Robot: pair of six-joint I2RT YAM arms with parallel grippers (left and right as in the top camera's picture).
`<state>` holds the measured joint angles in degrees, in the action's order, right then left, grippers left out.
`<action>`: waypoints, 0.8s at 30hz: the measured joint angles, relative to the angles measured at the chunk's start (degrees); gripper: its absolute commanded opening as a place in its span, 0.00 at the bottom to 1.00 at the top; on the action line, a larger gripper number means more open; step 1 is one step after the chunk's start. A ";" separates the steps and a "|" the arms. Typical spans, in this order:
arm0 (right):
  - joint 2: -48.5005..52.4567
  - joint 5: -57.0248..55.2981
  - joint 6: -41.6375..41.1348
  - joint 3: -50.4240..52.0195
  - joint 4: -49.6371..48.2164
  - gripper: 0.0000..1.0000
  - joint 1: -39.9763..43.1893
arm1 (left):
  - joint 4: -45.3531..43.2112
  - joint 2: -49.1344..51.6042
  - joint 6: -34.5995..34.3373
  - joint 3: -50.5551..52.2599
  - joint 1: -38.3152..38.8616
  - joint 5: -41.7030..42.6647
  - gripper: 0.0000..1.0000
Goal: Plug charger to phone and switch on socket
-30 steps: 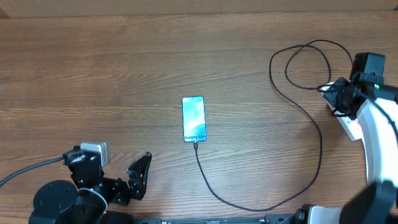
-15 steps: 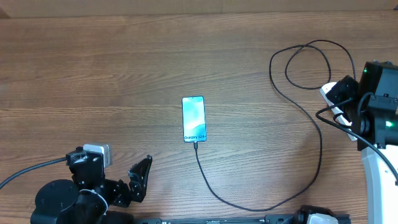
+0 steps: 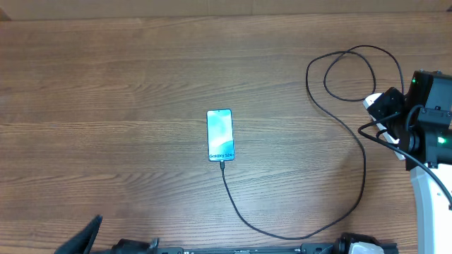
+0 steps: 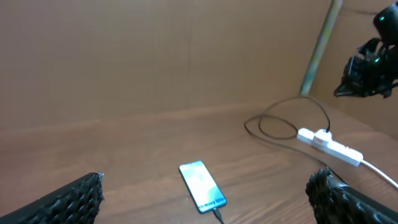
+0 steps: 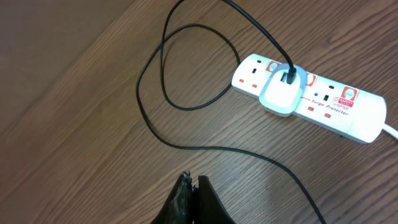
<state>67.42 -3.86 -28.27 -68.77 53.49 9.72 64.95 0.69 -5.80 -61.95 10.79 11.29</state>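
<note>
Charger (image 3: 224, 176) seated in phone (image 3: 219, 134); socket (image 5: 323, 102) switch looks left to do. Right gripper (image 5: 193, 182) fingers together, empty; left gripper (image 4: 205, 183) spread wide.

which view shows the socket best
Right wrist: the whole socket lies in view from close above, with its red switches and the white plug in it clear. Overhead, the right arm hides most of it; only a white end peeks out. Left wrist shows it whole but small and far.

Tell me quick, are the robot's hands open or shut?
Left gripper: open wide, holding nothing.
Right gripper: shut, fingers together, holding nothing.
</note>
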 measured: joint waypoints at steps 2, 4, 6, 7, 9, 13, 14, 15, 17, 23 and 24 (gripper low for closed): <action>-0.07 0.28 0.00 0.00 0.00 0.04 -0.02 | -1.27 -0.28 0.07 -0.24 -0.02 -0.44 1.00; -0.09 0.48 0.00 0.00 0.00 0.04 0.00 | -2.47 -0.24 0.94 0.28 -0.04 -0.66 1.00; -0.09 0.50 0.00 0.00 0.00 0.04 0.00 | -5.40 -0.24 2.25 1.20 -0.13 -1.16 1.00; -0.09 0.55 0.00 0.00 -0.02 0.04 0.00 | -7.28 -0.24 2.91 1.84 -0.33 -1.55 1.00; -0.13 0.72 0.00 0.00 -0.02 0.04 0.00 | -12.35 -0.26 3.52 3.85 -0.57 -2.08 1.00; -0.15 1.07 0.00 0.00 0.09 0.04 0.00 | -22.86 -0.28 4.59 11.93 -0.70 -3.06 1.00; -0.17 1.14 -0.02 0.00 0.09 0.04 0.00 | -25.20 -0.22 4.68 14.49 -0.70 -3.15 1.00; -0.20 1.16 0.00 0.00 0.09 0.04 0.00 | -28.83 -0.20 4.72 18.03 -0.70 -3.23 1.00; -0.42 1.38 0.00 0.00 0.04 0.04 0.00 | -34.47 -0.13 4.63 23.39 -0.70 -3.43 1.00; -3.63 1.55 -0.02 0.00 0.11 0.04 0.00 | -50.31 0.11 4.48 39.71 -0.70 -4.31 1.00; -4.52 1.62 0.00 0.00 0.13 0.04 0.00 | -51.91 0.13 4.48 42.03 -0.70 -4.76 1.00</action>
<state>62.89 -2.24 -28.27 -68.77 53.63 9.72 13.04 0.82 -1.32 -19.92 10.09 6.52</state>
